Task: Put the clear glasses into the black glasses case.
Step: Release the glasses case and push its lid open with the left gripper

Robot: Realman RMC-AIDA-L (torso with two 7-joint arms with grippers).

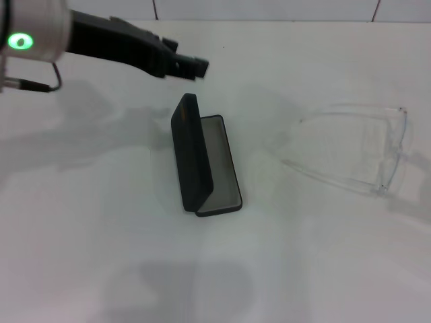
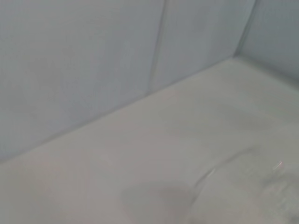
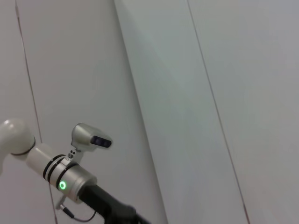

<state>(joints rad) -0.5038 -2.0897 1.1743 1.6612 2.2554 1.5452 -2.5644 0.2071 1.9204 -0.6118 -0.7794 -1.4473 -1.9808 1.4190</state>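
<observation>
The black glasses case (image 1: 204, 165) lies open in the middle of the white desk (image 1: 101, 256), its lid standing upright along the left edge and the grey-lined tray facing up toward the right. The clear glasses (image 1: 367, 151) rest on the desk well to the right of the case, arms unfolded and pointing toward it, touching nothing.

The left gripper (image 1: 190, 64) hovers above and behind the case, clear of it; whether its jaws are apart or together cannot be told. The right gripper does not show in any view, and its own wrist camera sees only the wall and the left arm.

The step in hand appears to be reaching for the glasses case. The left arm is probably the closer one. The frame is thin and see-through, so a grip on the bridge or the top of the lens looks safest, taken gently so it doesn't slide. The arms likely need folding before the glasses fit the slim tray.
</observation>
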